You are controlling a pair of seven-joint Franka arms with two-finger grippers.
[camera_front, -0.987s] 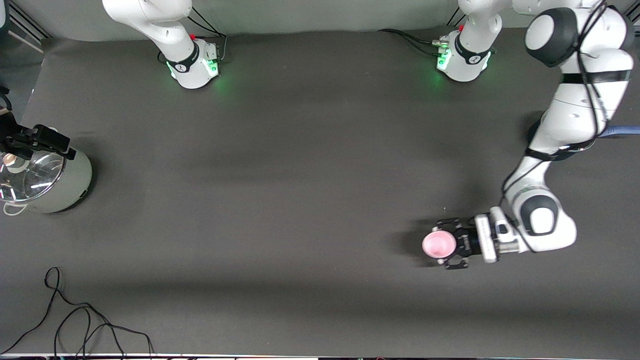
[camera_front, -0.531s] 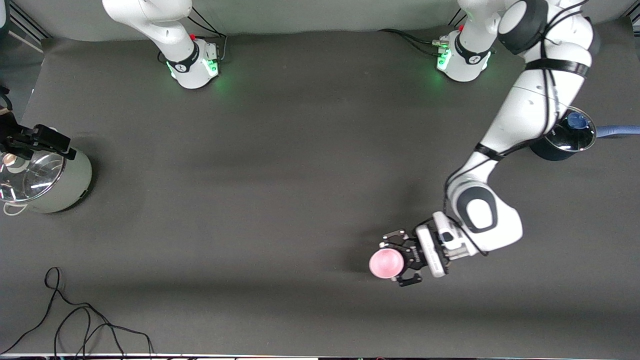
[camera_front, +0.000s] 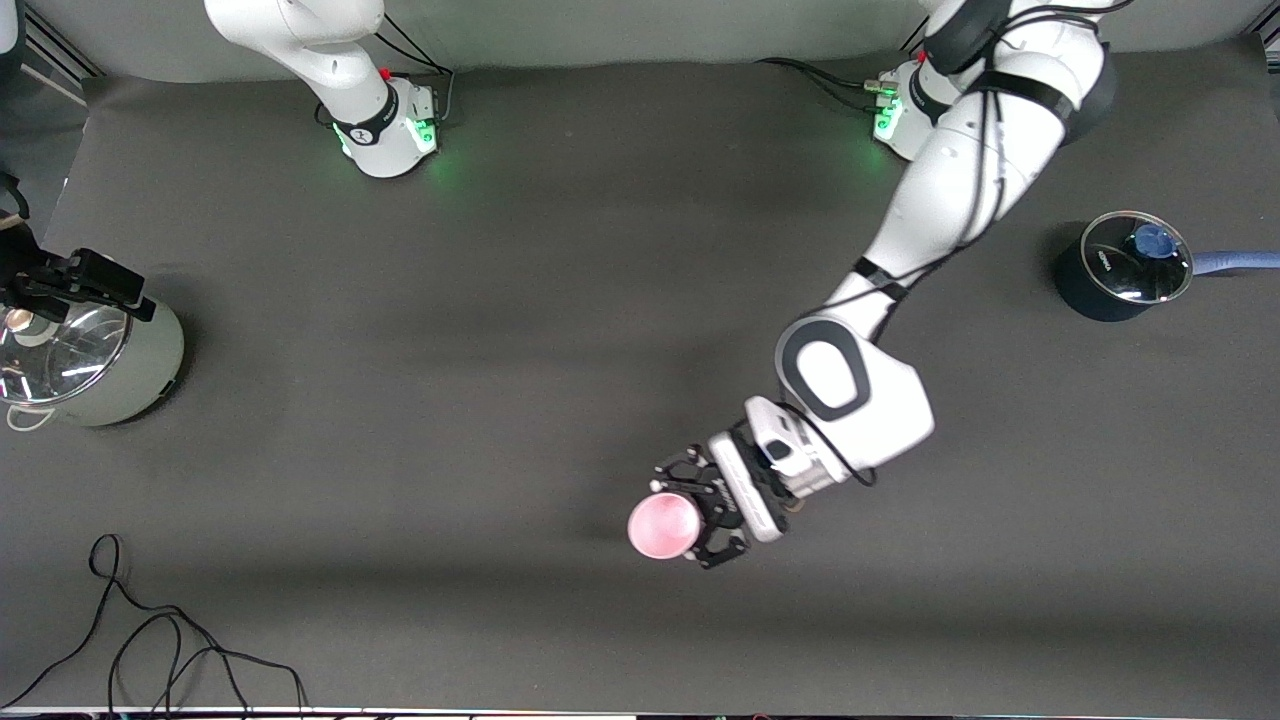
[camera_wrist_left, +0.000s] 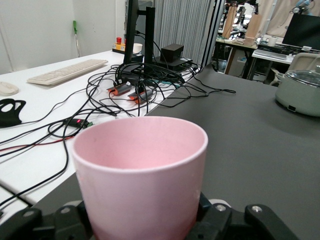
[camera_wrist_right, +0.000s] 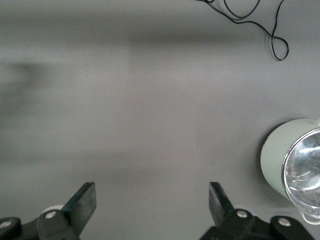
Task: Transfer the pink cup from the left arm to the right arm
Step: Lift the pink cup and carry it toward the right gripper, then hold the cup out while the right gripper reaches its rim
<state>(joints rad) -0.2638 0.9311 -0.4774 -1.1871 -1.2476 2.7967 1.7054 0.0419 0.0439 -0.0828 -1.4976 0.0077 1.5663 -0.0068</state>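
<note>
Overhead, from the front view, the left gripper [camera_front: 690, 520] holds the pink cup [camera_front: 664, 525] upright, mouth up, jaws closed on its sides, above the table [camera_front: 500, 300] at mid-length, over the part nearest the camera. The right arm's base [camera_front: 385, 125] shows here; its gripper is at the left edge of this view, apparently over the green pot [camera_front: 85, 365] at that arm's end of the table. A dark lidded pot [camera_front: 1120, 265] stands at the left arm's end, with lettering on the lid too small to read. Judged from this, the cup must travel well toward the right arm's end, or the right arm must come to meet it; the cup's long axis is vertical, so a side grasp above or below the holding jaws suits. Next, the left wrist view: cup [camera_wrist_left: 140, 175] seated between the jaws, green pot [camera_wrist_left: 300, 92] well apart. Lastly, the right wrist view: right gripper [camera_wrist_right: 152, 205] with jaws wide apart and empty, looking down on bare table [camera_wrist_right: 150, 100], green pot [camera_wrist_right: 292, 162] beside. No legible writing anywhere.
</note>
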